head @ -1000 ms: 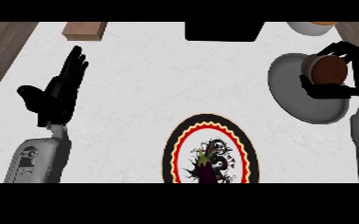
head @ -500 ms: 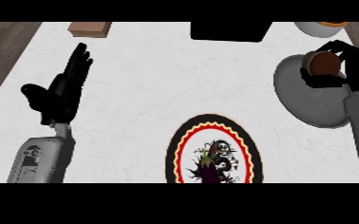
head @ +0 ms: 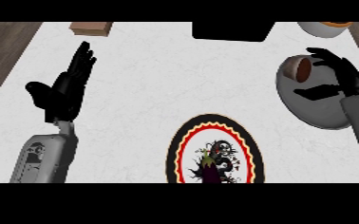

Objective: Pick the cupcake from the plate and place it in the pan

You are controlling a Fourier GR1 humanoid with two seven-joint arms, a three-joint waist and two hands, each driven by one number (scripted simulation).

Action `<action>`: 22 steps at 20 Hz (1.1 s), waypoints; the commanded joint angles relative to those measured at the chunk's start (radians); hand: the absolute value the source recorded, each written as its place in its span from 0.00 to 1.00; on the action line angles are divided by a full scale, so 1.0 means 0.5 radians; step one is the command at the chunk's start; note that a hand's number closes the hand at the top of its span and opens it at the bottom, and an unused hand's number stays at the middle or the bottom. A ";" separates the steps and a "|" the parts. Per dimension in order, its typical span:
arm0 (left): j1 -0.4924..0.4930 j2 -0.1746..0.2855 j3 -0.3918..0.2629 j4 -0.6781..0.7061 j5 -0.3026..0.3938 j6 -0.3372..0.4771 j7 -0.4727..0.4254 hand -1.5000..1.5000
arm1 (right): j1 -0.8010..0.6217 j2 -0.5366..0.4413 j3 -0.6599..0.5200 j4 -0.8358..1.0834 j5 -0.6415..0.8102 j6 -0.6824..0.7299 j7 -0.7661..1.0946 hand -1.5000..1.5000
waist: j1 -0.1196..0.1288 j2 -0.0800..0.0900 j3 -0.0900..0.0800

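Cupcake [head: 303, 69] inside grey pan [head: 316, 111], just left of right hand [head: 342, 77] fingertips, fingers and thumb spread apart, plate [head: 179, 142] well apart from thumb, left hand [head: 64, 91] fingers straight, together.

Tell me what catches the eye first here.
The plate, ringed in black, red and yellow, stands out most, low in the middle of the counter. At the right a brown cupcake shows over the grey pan, with the right hand close beside it. The left hand rests open at the left.
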 commanded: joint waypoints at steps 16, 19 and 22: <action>0.163 0.008 0.029 -0.059 -0.017 0.018 -0.024 0.50 | 0.249 -0.435 -0.472 0.283 -0.605 0.976 -0.778 0.00 | -0.114 -0.053 -0.007; 0.051 0.090 0.140 0.050 0.037 -0.013 -0.044 0.50 | 0.469 -0.567 -0.457 0.236 -0.633 1.276 -0.992 0.00 | -0.178 -0.061 -0.010; 0.102 0.115 0.164 0.031 0.067 -0.043 -0.013 0.50 | 0.547 -0.575 -0.460 0.164 -0.706 1.355 -1.002 0.00 | -0.180 -0.071 -0.012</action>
